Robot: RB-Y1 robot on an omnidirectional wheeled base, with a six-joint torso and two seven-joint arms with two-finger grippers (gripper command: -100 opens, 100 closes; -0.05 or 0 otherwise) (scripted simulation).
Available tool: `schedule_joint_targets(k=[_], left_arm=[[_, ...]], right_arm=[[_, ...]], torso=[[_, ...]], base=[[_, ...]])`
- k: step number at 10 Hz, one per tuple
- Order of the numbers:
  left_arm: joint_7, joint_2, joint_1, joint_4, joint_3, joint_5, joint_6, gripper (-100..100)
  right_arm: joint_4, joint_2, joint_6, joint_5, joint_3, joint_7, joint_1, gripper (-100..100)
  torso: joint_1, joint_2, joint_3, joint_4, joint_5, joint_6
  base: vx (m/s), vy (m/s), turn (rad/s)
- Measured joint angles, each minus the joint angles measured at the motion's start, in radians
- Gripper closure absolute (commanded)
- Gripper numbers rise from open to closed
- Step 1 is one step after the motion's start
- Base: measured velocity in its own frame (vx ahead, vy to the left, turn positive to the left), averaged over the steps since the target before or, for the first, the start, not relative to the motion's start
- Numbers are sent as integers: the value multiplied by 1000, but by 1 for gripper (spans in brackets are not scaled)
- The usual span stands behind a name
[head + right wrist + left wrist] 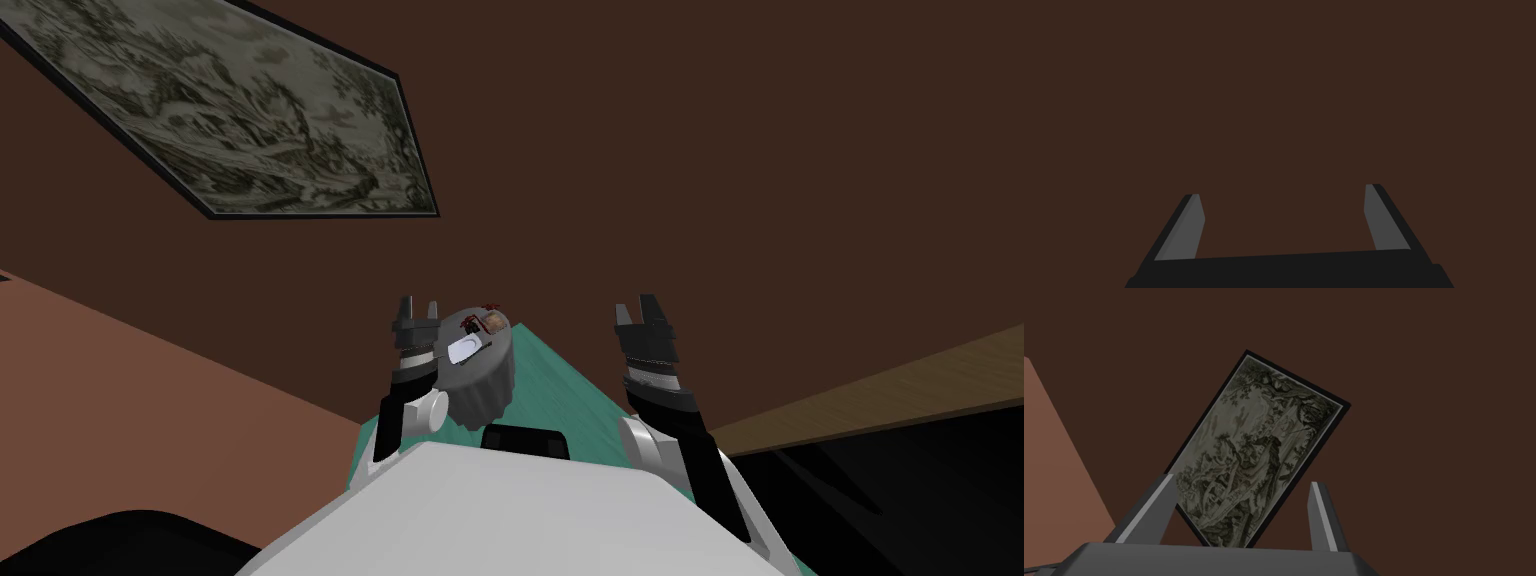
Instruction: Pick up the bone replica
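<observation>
While both arms are held up in front of the robot, the bone (463, 350) lies untouched on a small round table (486, 392) between them. It is a white, longish piece resting on the tabletop's near-left part, the side closer to the left arm. The table is grey, with a cloth that hangs in folds down its side. Behind the bone on the same top sit a small brown block (494, 322) and some dark red bits (470, 325) too small to make out. The left gripper (417, 308) stands just beside the table's left edge. Its two fingers (1155, 504) are spread wide with nothing between them, and they aim at the wall (700, 150) rather than down at the tabletop. The right gripper (641, 305) is well apart from the table on the other side, at about the same height, its blades likewise parted and empty. Neither one touches the bone or the cloth. The table stands on a teal strip (565, 385) that runs away towards the dark brown wall, where a framed grey-green picture (250, 110) hangs high to the left. Right of the strip there is wood flooring (880, 395), and nearer than that a black area (900, 490).
</observation>
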Motion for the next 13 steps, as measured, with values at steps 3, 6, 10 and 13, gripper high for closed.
schedule_joint_targets(k=[3,6,10,13], left_arm=[[14,76,-33,40,12,-4,56,-100],[27,126,-84,109,22,-11,116,-100],[51,179,-156,197,48,-11,202,-100],[63,199,-203,250,59,-13,276,-100]], right_arm=[[0,0,0,0,0,0,0,0],[0,0,0,0,0,0,0,0],[0,0,0,0,0,0,0,0],[0,0,0,0,0,0,0,0]], torso=[[-7,0,0,0,-2,0],[-7,-1,-1,0,-2,0],[-7,-2,-1,0,-1,0],[-5,-1,0,0,-1,0]], base=[[-9,-111,26],[7,-101,16],[5,-84,17],[-3,-77,11]])
